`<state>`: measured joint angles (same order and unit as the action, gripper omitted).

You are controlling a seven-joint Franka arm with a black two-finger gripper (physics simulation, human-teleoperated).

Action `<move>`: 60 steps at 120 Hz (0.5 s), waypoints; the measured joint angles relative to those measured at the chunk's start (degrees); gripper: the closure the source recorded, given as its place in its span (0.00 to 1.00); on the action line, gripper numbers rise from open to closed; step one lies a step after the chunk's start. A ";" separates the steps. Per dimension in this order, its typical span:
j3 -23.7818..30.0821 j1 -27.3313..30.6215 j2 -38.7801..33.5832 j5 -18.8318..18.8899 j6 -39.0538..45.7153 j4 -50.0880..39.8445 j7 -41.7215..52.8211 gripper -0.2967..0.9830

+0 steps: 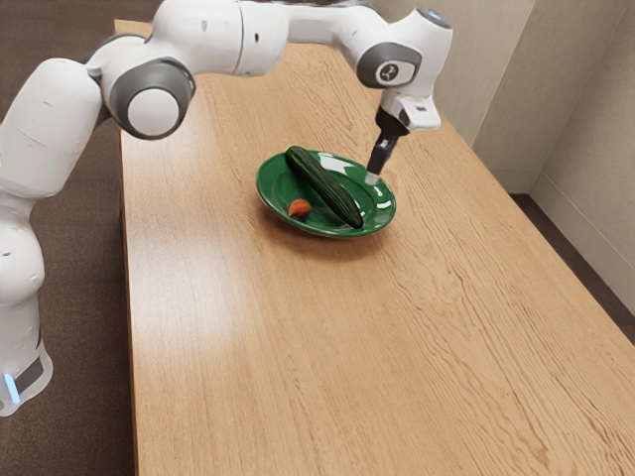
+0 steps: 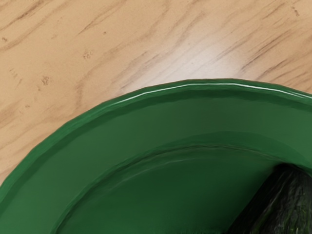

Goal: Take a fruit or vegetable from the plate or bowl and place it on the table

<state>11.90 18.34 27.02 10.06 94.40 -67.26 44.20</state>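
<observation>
Above the wooden surface (image 1: 218, 347), centre the fingers (image 1: 373, 178) (open or closed: cannot tell) crosswise over the cucumber (image 1: 325, 188) on the plate (image 1: 273, 194) before descending vertically.

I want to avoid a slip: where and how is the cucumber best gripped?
Probably take the cucumber near mid-length, coming from above, the claw turned to close across its narrow width. It lies flat along the green plate, long and slim, its upper side uncovered.
</observation>
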 joint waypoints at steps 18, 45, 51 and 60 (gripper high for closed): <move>-0.15 0.18 0.83 0.13 0.79 0.00 11.79 0.23; -4.90 0.57 1.79 0.16 2.16 0.01 24.09 0.23; -5.31 0.58 2.44 0.08 2.61 0.00 26.17 0.23; -5.48 0.53 3.45 -0.23 3.37 0.00 28.77 0.23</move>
<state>6.42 18.87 30.47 9.83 97.77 -67.26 72.98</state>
